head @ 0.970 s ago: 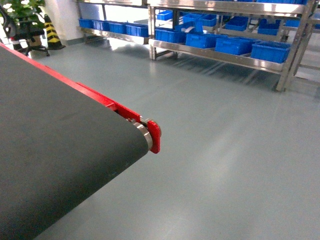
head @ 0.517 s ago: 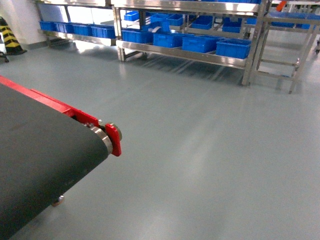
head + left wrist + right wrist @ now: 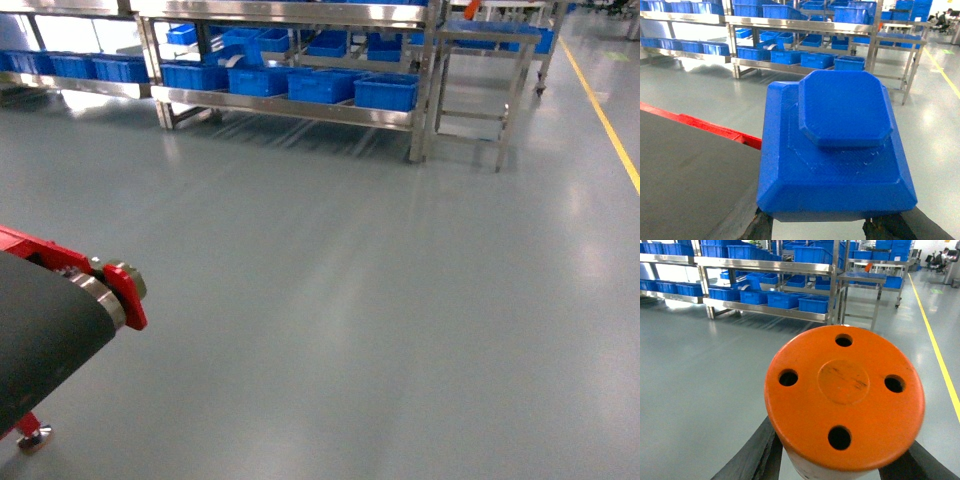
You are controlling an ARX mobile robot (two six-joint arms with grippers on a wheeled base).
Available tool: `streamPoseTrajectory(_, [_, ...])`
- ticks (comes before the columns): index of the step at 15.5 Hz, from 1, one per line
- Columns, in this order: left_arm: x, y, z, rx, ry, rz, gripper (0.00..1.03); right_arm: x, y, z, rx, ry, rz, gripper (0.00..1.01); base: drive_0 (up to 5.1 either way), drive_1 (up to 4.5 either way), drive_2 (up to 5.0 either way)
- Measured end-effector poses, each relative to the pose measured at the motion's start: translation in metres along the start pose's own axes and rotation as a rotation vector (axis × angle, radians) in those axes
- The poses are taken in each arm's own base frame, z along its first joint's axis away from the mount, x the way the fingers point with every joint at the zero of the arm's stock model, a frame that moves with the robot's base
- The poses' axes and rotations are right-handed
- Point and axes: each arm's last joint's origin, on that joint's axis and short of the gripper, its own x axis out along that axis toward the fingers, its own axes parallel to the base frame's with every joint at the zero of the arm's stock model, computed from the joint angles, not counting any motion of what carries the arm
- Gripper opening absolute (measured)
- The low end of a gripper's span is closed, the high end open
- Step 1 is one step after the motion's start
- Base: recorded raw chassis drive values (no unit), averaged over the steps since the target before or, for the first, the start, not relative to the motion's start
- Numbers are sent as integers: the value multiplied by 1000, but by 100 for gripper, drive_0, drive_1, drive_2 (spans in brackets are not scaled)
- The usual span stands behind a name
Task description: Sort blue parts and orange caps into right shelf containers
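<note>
While the shelf [image 3: 290, 105] stands far ahead, left fingers [image 3: 760, 226] pinch a blue part [image 3: 832, 150]; right fingers [image 3: 752, 452] pinch an orange cap [image 3: 845, 400].

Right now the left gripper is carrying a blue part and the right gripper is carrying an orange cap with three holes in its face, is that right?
Not quite. The orange cap has four holes around its face, not three, as the right wrist view shows. The rest holds: the left gripper carries the blue part, and the right gripper carries the cap.
</note>
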Motion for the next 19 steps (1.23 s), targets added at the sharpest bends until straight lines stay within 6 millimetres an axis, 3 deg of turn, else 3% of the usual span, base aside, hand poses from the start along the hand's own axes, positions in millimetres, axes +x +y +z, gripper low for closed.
streamPoseTrajectory(17, [0,0,0,0,0,0,41,0,0,0,0,0,0,44,-156,-156,-156])
streamPoseTrajectory(19, [0,0,1,0,-6,-2,41,0,0,0,0,-5,-1,44,-30,397,-458])
